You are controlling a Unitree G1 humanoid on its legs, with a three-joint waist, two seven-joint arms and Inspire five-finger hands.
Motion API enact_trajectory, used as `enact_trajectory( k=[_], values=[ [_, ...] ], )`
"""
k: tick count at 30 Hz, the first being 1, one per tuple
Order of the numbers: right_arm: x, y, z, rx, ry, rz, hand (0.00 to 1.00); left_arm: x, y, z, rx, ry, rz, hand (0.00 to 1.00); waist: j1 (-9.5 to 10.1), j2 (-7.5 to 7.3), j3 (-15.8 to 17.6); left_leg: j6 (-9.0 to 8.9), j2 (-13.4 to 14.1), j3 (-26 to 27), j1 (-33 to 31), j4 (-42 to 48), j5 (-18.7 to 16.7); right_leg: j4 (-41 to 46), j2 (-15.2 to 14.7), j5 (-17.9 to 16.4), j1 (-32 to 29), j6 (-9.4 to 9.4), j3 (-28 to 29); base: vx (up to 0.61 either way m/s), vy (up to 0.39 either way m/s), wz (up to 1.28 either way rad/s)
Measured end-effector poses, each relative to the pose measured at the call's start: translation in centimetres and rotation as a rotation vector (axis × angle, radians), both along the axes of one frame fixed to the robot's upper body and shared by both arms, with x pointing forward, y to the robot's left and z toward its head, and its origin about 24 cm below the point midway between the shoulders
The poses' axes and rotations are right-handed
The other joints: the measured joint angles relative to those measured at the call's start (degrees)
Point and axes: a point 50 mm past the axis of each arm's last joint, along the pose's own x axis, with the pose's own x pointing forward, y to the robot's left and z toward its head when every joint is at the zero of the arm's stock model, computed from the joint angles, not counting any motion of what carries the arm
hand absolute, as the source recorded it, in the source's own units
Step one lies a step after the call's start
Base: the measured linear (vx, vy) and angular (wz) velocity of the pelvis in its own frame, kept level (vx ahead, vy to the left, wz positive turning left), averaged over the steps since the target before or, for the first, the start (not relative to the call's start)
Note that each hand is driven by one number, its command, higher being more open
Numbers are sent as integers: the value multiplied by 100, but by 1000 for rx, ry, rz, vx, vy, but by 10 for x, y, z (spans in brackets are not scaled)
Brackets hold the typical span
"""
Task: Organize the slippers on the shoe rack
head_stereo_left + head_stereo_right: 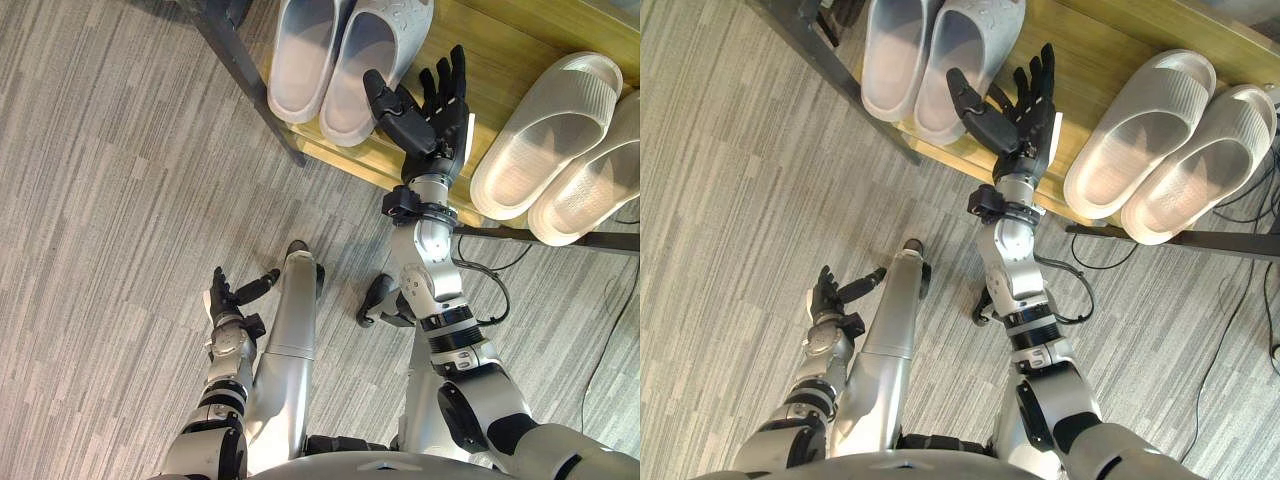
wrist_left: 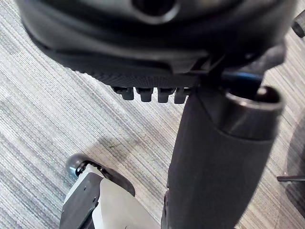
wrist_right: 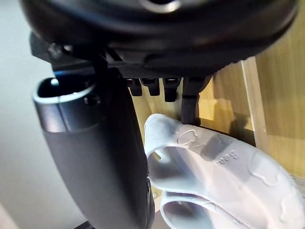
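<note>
Right arm [image 1: 432, 262]: silver-grey shells, joined by black rings.
Left arm [image 1: 228, 365]: silver-grey, banded in black at the wrist.
Right hand [image 1: 432, 108]: dark, matte.
Left hand [image 1: 220, 298]: dark; thumb capped by a glossy rim.

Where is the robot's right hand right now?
In the eye views the right hand is spread open over the wooden shoe rack, between the grey slippers on its left and the beige slippers on its right.
</note>
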Motion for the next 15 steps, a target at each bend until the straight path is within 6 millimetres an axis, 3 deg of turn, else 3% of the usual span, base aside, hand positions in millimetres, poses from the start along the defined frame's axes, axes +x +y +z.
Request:
enact_trajectory(
  k=[9,15],
  values=[
    [-1,-1,-4,-35,22,-3,100,0,-1,-1,-10,1,-1,100,-4,3,-2,0,5,6,74,4,1,-3,2,1,74,-1,6,0,0,0],
    [-13,1,-25,-118,75,-33,100,-3,0,-3,-36,4,31,100,-9,3,-4,14,14,29,235,-23,-7,-58,6,6,242,16,17,0,10,-1]
  ],
)
